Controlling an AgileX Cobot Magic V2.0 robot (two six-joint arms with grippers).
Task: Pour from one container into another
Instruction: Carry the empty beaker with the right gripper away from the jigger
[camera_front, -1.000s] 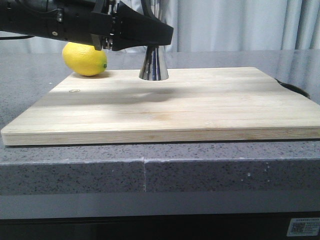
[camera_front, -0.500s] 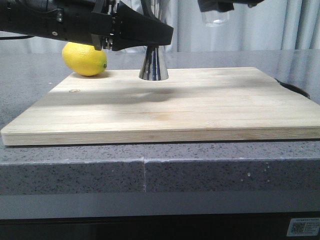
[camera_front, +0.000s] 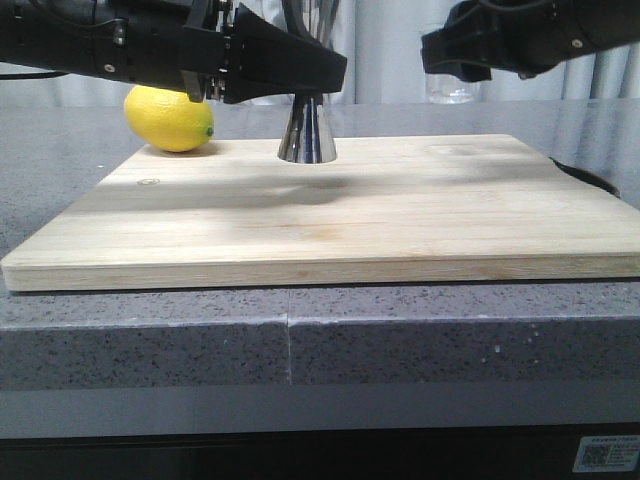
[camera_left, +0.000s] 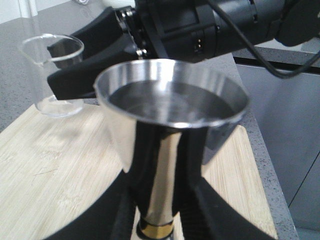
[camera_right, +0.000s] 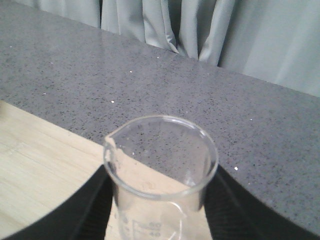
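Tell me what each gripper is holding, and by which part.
The left gripper clamps the steel jigger at its narrow waist. The right gripper holds the glass beaker by its lower sides, upright above the board.

jigger (camera_front: 307, 125) top hidden by left gripper (camera_front: 300, 68) | beaker (camera_front: 449, 92) mostly hidden

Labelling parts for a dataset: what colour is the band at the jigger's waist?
Gold; the band on the jigger shows best in the left wrist view.
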